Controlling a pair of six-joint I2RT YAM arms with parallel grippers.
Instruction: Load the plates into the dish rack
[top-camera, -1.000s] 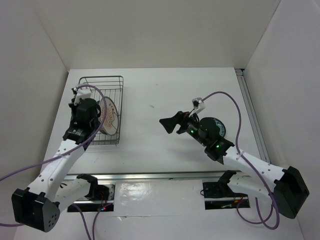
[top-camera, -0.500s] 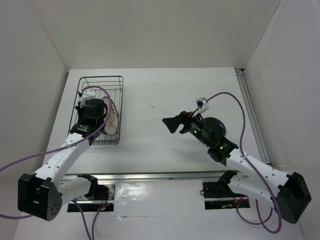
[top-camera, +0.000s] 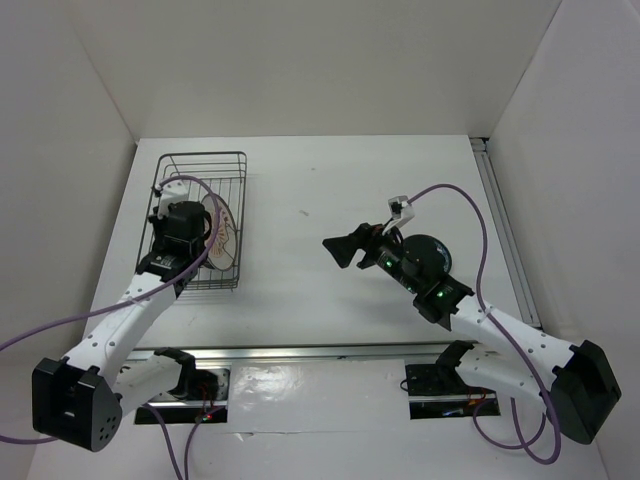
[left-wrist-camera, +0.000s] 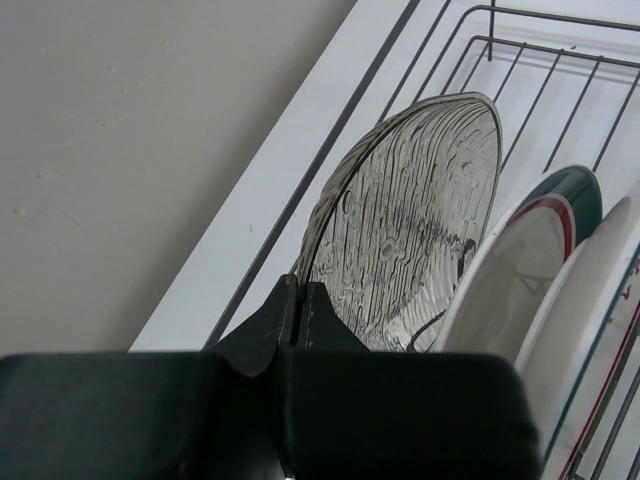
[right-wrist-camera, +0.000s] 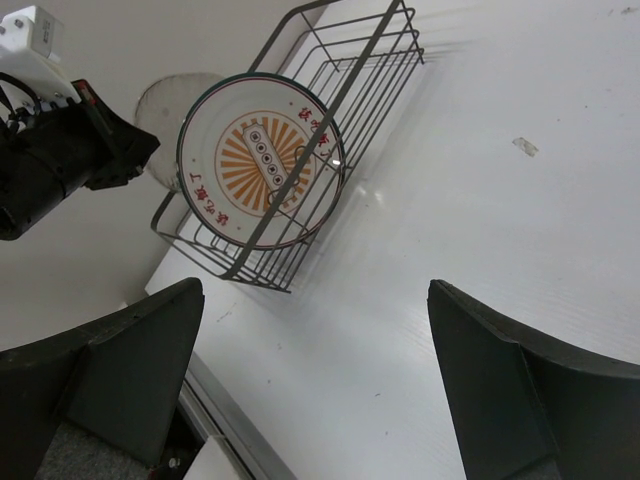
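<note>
My left end effector (left-wrist-camera: 296, 312), pinched shut on the grey plate (left-wrist-camera: 420, 230), held it upright in the dish rack (top-camera: 204, 154). The teal plate (top-camera: 438, 250) lay on the worktop (top-camera: 300, 180) just behind my wide-open, empty right end effector (top-camera: 338, 250).

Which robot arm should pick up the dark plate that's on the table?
Right. The right gripper is open and empty, and the dark plate lies beside that arm. The left gripper is shut on the grey plate over in the dish rack.
</note>
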